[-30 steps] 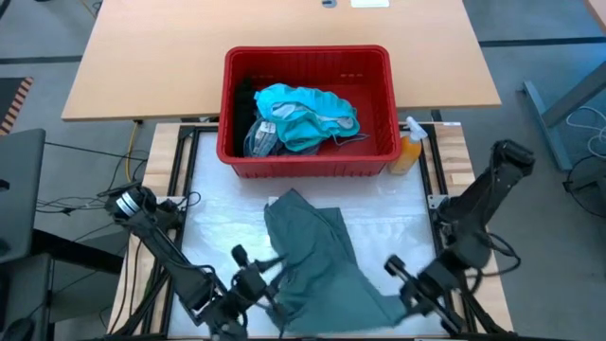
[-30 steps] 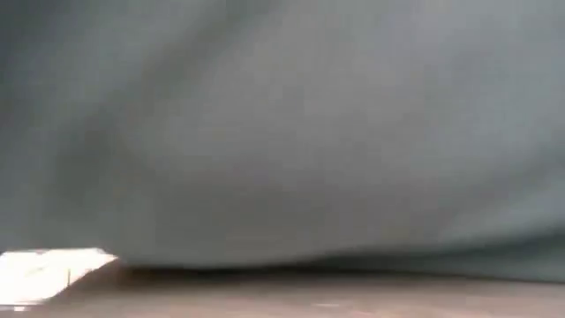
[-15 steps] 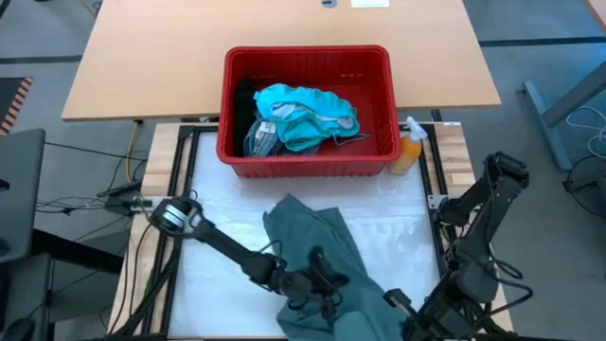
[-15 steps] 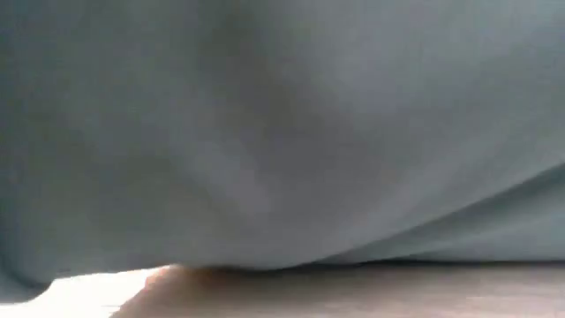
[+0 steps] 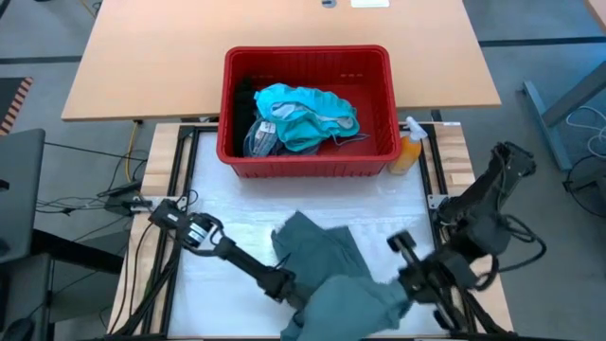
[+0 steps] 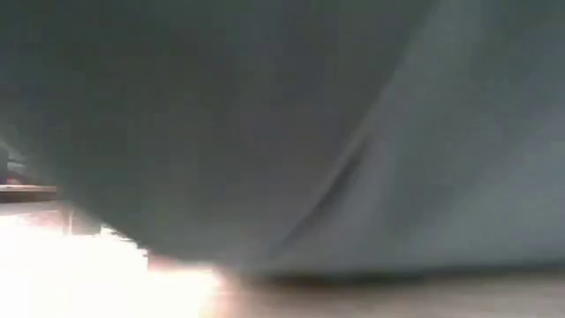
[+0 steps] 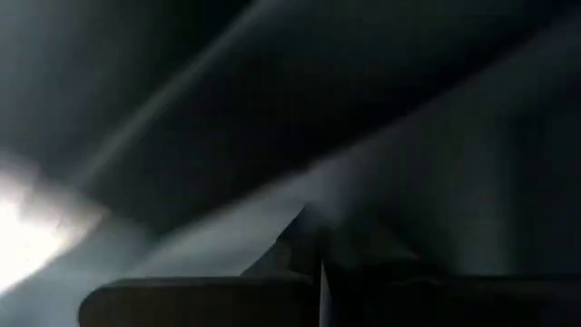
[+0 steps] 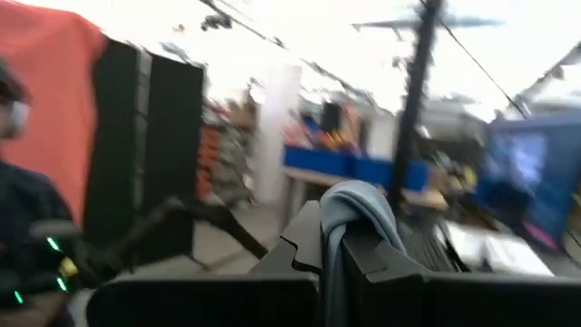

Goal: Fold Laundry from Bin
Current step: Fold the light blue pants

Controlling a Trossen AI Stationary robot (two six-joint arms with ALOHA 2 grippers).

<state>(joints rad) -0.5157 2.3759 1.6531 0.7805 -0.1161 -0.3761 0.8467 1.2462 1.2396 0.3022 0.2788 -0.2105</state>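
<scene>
A dull grey-green soft garment (image 5: 331, 275) lay crumpled on the white-covered work table (image 5: 218, 213) in front of the red rectangular plastic bin with slotted sides (image 5: 308, 152), its near part now bunched and lifted at the table's front edge; half a second before it had spread flatter, trailing toward the right front corner. The left gripper (image 5: 301, 296), reaching across from the left side, had gone under the raised fold, where earlier it lay in plain sight on top of the cloth; its wrist view showed only dark fabric (image 7: 381, 136) over the closed-together fingers, which pinched the cloth. The right gripper (image 5: 409, 254) had come up and in from the front edge, and its fingers (image 8: 363, 250) were pressed on a grey-green fold (image 8: 349, 209) that stuck up between them. In the low view the garment (image 6: 353, 132) filled nearly the whole frame, as before. In the bin, bright teal garments (image 5: 308, 114) lay heaped over a blue-grey striped cloth (image 5: 260, 137), with a black one (image 5: 246, 99) at the left wall, all unmoved. An orange spray bottle (image 5: 409, 147) stood just beside the bin's right front corner.
</scene>
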